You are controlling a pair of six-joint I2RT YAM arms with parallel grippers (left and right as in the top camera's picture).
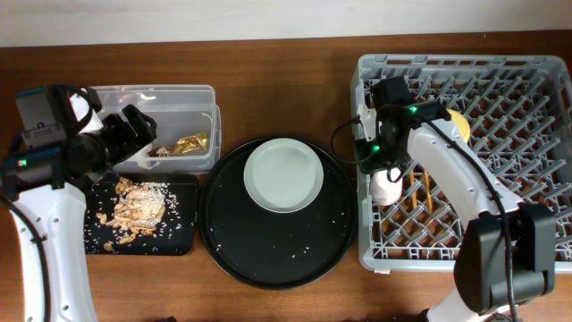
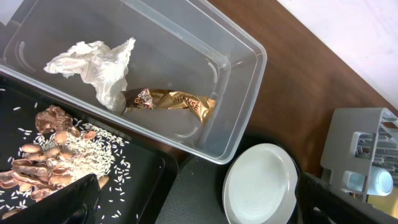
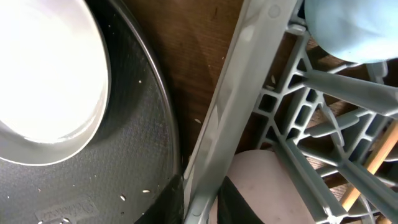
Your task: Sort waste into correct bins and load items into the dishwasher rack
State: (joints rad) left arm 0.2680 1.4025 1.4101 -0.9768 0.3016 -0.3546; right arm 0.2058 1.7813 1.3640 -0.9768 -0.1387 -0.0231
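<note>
My left gripper [image 1: 134, 132] is open and empty, over the near edge of the clear tub [image 1: 201, 97]; it also shows in the left wrist view [image 2: 205, 208]. The tub [image 2: 242, 81] holds the white napkin [image 2: 93, 62] and the gold wrapper [image 2: 177, 101]. Food scraps and rice [image 1: 138, 207] lie on the shallow black tray [image 1: 183, 237]. The grey-green plate [image 1: 283, 173] sits on the round tray. My right gripper [image 1: 388, 172] is at the rack's [image 1: 536, 80] left wall, its fingers close together on the wall by the pink cup [image 3: 273, 180]. The blue cup [image 3: 348, 25], yellow bowl [image 1: 458, 123] and chopsticks [image 1: 427, 192] are in the rack.
The large round black tray [image 1: 277, 255] lies between the bins and the rack, with scattered rice grains on it. The rack's grey wall [image 3: 230, 124] stands between my right fingers. Brown tabletop shows around everything.
</note>
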